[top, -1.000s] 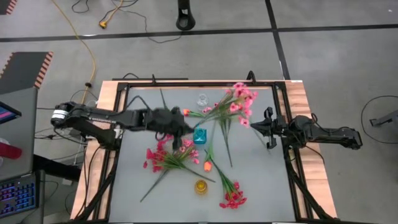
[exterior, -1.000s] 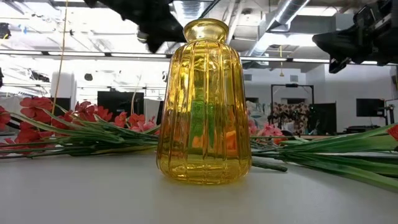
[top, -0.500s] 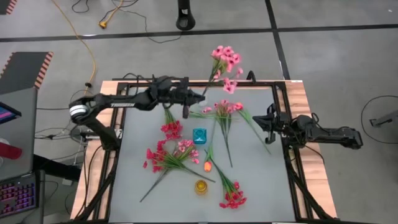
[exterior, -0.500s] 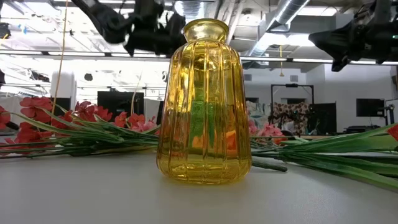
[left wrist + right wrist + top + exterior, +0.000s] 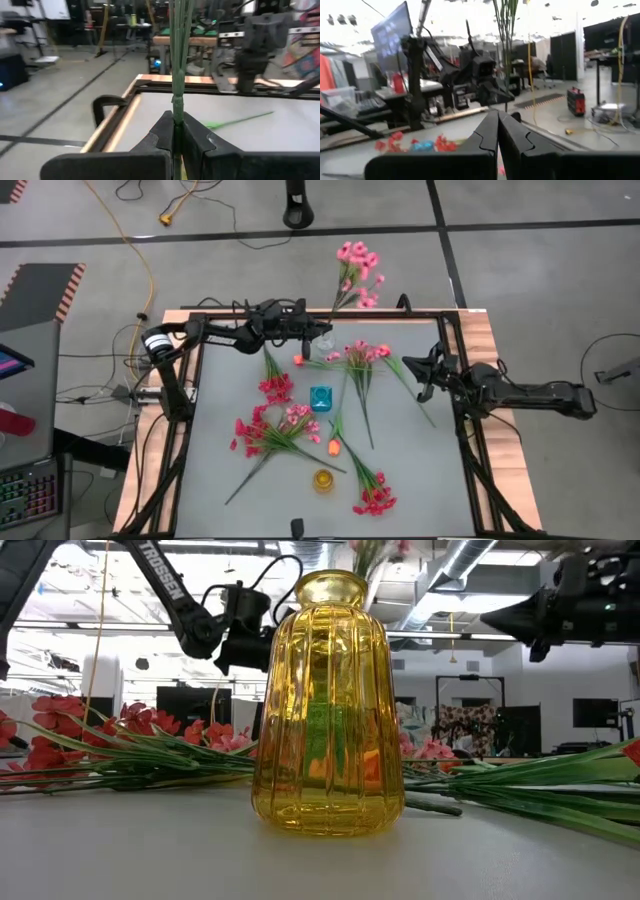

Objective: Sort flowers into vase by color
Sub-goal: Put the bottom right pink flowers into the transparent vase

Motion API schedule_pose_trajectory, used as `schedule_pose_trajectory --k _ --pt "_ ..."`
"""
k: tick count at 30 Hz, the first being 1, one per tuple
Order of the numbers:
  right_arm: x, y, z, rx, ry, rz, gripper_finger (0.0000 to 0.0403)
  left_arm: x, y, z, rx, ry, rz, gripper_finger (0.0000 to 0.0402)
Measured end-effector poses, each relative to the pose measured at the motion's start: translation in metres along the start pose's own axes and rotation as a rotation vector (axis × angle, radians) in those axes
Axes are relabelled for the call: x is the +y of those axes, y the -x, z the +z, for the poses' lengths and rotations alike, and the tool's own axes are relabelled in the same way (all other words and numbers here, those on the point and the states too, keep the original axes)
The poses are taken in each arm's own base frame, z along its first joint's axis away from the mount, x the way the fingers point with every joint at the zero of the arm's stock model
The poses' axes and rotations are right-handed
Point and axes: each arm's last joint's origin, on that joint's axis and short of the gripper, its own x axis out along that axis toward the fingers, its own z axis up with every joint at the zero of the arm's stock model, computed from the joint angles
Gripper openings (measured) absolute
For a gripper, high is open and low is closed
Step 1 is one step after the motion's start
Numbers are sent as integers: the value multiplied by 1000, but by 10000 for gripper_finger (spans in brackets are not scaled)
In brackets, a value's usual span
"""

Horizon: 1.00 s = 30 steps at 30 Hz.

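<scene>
Grey concrete floor surrounds a framed desk (image 5: 410, 480) strewn with flowers, and sorting looks barely begun. Near the middle of the far edge, the left end effector (image 5: 308, 333) is clamped on the green stems of a pink spray (image 5: 357, 272), carried upright with its blossoms past the desk's far edge; the left wrist view shows the fingers (image 5: 162, 132) pressed together on the stems. Just beside it at the far edge stands a clear vase (image 5: 325, 340), judging by position the likely target, with nothing in it yet.

On the left half lie a small red spray (image 5: 275, 385) and a larger mixed red and pink bunch (image 5: 270, 432). Mid-desk stand a teal vase (image 5: 320, 398) and, nearer, a yellow vase (image 5: 322, 479); both appear empty. An orange bud (image 5: 333, 446) lies between them. Another pink spray (image 5: 362, 355) lies right of centre at the far side, and a red spray (image 5: 374, 499) near the front.

At the right, the right end effector (image 5: 425, 368) hovers with its fingers together, holding nothing.
</scene>
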Motion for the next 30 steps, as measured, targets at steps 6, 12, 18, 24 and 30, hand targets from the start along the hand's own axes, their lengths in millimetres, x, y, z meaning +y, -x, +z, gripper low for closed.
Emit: schedule_pose_trajectory --k 6,12,18,24,30 --pt "-3 -9 2 -15 8 -45 38 2 0 -3 23 -46 48 0" --pt "-7 -19 0 -13 19 -87 39 1 0 -4 36 -40 47 0" --pt "-7 -38 10 4 29 -114 56 1 -1 -4 33 -41 44 0" --pt "-5 -69 31 12 41 -137 108 1 -1 -4 32 -41 44 0" --pt "-6 -106 41 44 54 -170 189 0 -1 -4 31 -40 41 0"
